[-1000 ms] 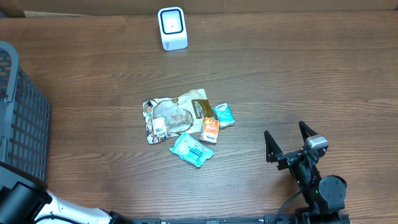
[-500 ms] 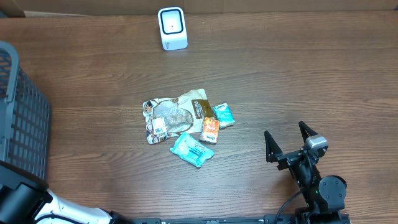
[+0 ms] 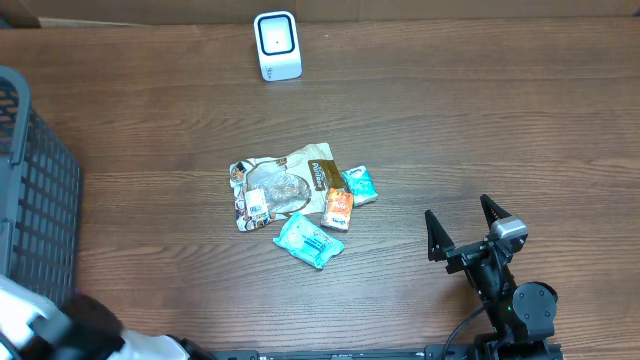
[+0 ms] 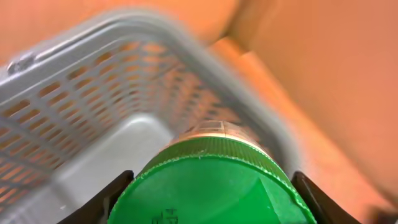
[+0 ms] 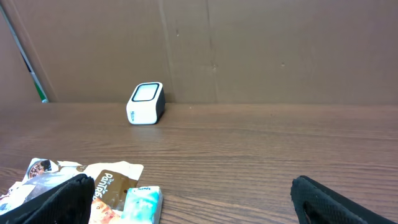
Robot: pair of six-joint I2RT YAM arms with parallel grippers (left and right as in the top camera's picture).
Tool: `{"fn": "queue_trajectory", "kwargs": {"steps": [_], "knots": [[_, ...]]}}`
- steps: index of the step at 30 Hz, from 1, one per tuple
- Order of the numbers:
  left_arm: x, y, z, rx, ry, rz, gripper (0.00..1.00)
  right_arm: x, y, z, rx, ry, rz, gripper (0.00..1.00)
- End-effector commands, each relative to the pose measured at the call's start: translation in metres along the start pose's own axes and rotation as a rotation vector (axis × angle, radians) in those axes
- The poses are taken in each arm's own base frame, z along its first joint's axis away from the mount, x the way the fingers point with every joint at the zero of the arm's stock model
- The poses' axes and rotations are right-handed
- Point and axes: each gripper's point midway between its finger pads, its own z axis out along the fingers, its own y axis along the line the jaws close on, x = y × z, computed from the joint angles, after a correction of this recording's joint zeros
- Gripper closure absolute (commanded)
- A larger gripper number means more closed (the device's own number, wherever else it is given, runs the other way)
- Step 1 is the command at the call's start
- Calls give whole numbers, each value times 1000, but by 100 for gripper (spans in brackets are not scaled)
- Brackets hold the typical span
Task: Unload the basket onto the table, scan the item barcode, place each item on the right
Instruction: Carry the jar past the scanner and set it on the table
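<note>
My left gripper [image 4: 211,196] pinches a jar [image 4: 208,171] over the basket [image 4: 74,93], right gripper [image 3: 457,208] spread; one slip and it never reaches the 12 o'clock scanner [image 3: 277,45].

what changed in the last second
The left arm swung at the bottom-left edge of the overhead view, its dark segment now further right. The left gripper holds a green-capped container over the basket. The right gripper, open, the snack packets and the scanner stayed put.

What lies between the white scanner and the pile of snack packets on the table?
Nothing. The overhead view shows only bare wooden table between the white scanner and the pile of snack packets; the right wrist view agrees.
</note>
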Motion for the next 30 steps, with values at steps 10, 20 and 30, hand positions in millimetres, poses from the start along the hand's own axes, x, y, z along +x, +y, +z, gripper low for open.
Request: {"fn": "queue_trajectory", "kwargs": {"steps": [10, 20, 30], "knots": [[87, -126, -96, 342, 190, 211, 53, 2, -3, 0, 13, -3, 3, 0], [201, -196, -82, 500, 529, 499, 55, 2, -3, 0, 13, -3, 3, 0], [307, -195, -30, 336, 807, 759, 55, 2, -3, 0, 13, -3, 3, 0]]}}
